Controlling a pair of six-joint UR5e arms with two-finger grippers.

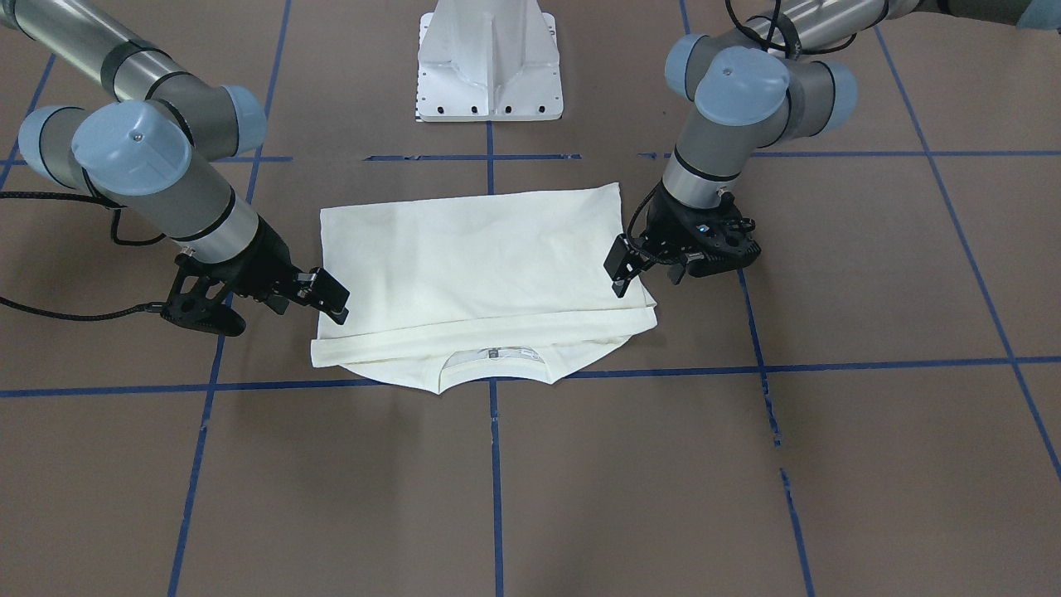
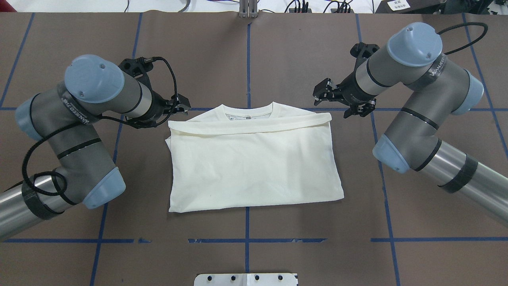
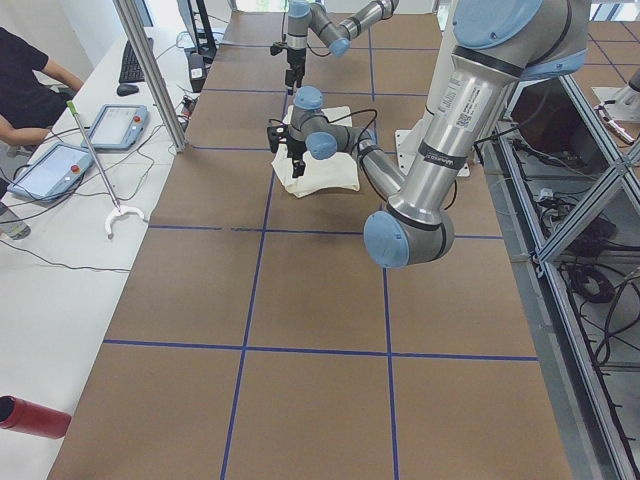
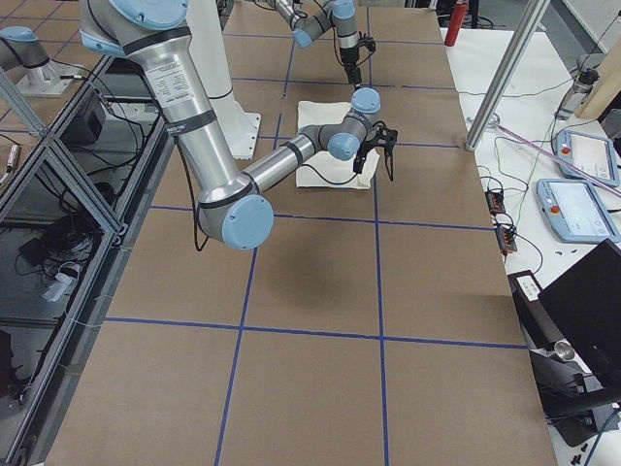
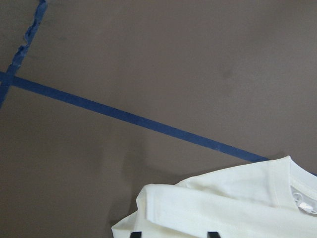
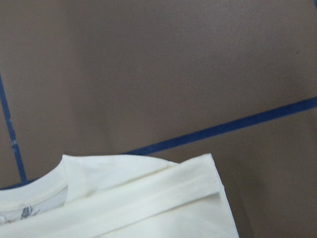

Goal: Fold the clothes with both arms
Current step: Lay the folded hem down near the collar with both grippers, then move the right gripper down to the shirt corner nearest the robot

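Observation:
The cream-white shirt (image 2: 254, 163) lies folded into a rectangle on the brown table, plain side up. Its collar and label (image 2: 248, 115) peek out at the edge far from the robot, under a folded-over band. My left gripper (image 2: 183, 104) hovers open just off the shirt's far-left corner; in the left wrist view its fingertips (image 5: 136, 234) stand apart above the cloth (image 5: 223, 203). My right gripper (image 2: 320, 93) is open beside the far-right corner, holding nothing. In the front-facing view the left gripper (image 1: 619, 272) and the right gripper (image 1: 336, 298) flank the shirt (image 1: 481, 265).
The white pedestal base (image 1: 489, 66) stands behind the shirt on the robot's side. Blue tape lines (image 2: 247, 240) grid the table. A person (image 3: 25, 80) sits at a side bench with tablets (image 3: 110, 125). A red bottle (image 4: 458, 21) stands past the table's end.

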